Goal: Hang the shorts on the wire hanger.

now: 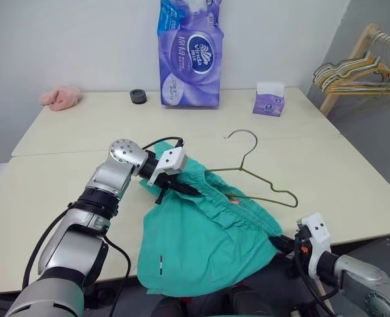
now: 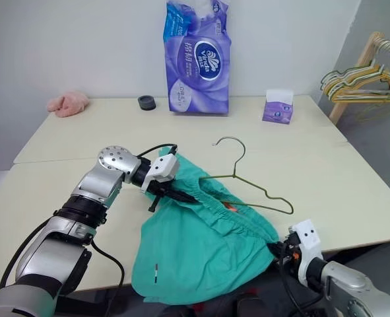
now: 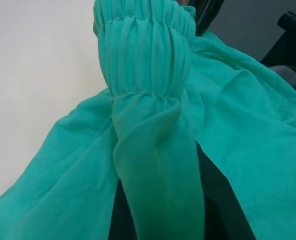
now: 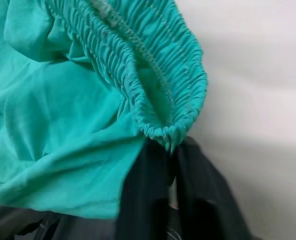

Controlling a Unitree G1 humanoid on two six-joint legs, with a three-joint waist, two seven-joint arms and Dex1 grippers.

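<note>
**Operator:** Nearest to me is the right gripper (image 1: 282, 243), low at the front edge of the table (image 1: 353, 178). Its fingers (image 4: 153, 195) are together, pinching the end of the gathered waistband of the shorts (image 1: 201, 244).

**Second:** And your left side?

**Operator:** My left gripper (image 1: 185, 189) reaches in from the left and its fingers are clamped on the other end of the waistband; in the left wrist view the ruched fabric bunches up right over them. Between my two grips the waistband runs diagonally, with the teal body of the shorts sagging over the table's front edge. I can see a bit of orange drawstring (image 1: 234, 197) in the waistband and a small white tag (image 1: 162, 263) low on the cloth.

**Second:** Where's the hanger?

**Operator:** I see the wire hanger (image 1: 260, 181) lying flat on the table just behind the shorts, hook pointing away from me. Its left shoulder meets the fabric near my left gripper; I can't tell whether it goes inside the waistband.

**Second:** Anything else?

**Operator:** Farther back stand a purple tissue pack (image 1: 190, 53), a small purple tissue box (image 1: 268, 100), a black cap (image 1: 138, 96) and a pink cloth (image 1: 61, 98). Pastel hangers (image 1: 359, 72) hang at the right.
</note>
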